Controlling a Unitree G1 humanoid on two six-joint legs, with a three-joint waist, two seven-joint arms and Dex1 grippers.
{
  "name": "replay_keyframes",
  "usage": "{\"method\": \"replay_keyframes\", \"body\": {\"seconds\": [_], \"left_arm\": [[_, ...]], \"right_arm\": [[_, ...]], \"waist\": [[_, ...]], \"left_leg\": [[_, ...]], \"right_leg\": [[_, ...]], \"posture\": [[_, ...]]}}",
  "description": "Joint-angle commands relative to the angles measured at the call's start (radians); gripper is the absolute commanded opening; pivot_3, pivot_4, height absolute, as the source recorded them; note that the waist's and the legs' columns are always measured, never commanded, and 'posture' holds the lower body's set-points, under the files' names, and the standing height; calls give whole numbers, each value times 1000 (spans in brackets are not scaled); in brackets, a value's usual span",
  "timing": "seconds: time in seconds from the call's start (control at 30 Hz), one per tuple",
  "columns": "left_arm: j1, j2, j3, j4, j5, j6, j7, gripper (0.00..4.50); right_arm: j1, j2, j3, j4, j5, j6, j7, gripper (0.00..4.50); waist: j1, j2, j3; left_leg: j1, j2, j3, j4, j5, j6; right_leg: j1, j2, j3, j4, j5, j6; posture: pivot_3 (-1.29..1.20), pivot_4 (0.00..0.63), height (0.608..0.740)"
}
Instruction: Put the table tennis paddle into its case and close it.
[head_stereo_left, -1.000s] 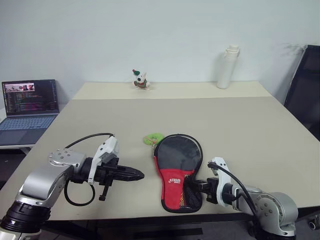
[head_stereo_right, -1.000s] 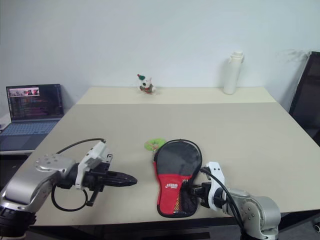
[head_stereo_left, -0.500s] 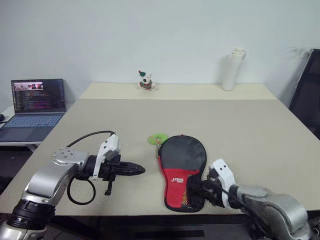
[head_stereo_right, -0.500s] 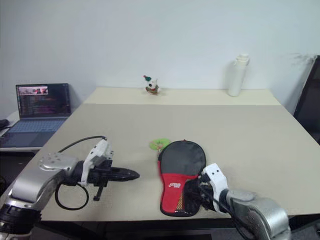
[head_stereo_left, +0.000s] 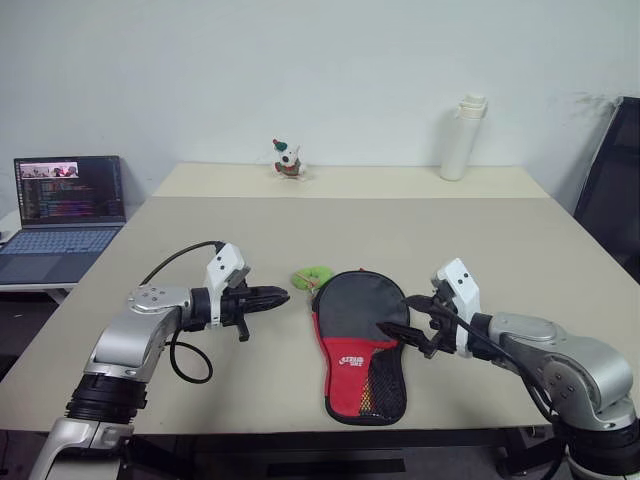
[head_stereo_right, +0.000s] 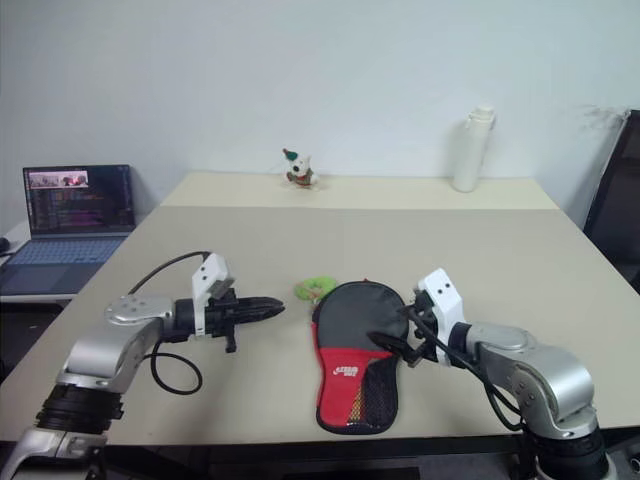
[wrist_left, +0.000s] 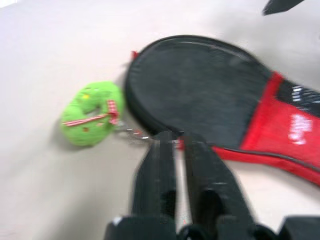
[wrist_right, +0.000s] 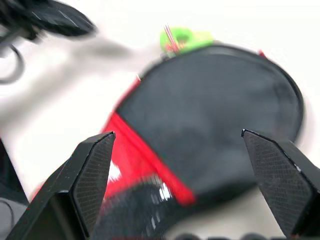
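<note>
A laptop sits off the worktop's left edge. The left claw hovers low over the worktop, its fingers nearly together with a thin gap and nothing between them, aimed at the small chain joining a green charm to the rim of the case. The case lies flat near the front edge, round black end away from the robot, red narrow end toward it. The paddle cannot be seen, so it is probably inside already, and the zip looks mostly or fully drawn. To the right, the right claw is spread wide and empty, raised above the case's right side.

The risk: with nothing pinning the case, a tug on the charm could drag the whole pouch sideways instead of moving the zip, or the thin chain could slip from the pinch.
</note>
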Motion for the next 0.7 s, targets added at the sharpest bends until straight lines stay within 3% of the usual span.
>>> {"method": "replay_keyframes", "body": {"seconds": [0.03,0.3,0.7], "left_arm": [[-50,-20,16,42,27,-32,44,1591],[-241,-145,-28,353,155,-126,181,4462],[-538,-326,-53,942,276,-252,245,4462]], "right_arm": [[-19,4,5,4,12,-35,5,4500],[-62,117,160,134,-94,-149,-57,4500],[-63,198,223,193,-169,-221,-92,4500]], "waist": [[1,0,0],[2,0,0],[-3,0,0]], "left_leg": [[-1,0,0,0,0,0],[-1,-2,0,3,0,0],[-4,-2,1,4,0,0]], "right_leg": [[0,0,0,0,0,0],[0,-2,0,3,0,0],[-2,-1,-2,2,1,-2]], "posture": [[0,150,740],[0,150,740],[0,150,740]]}}
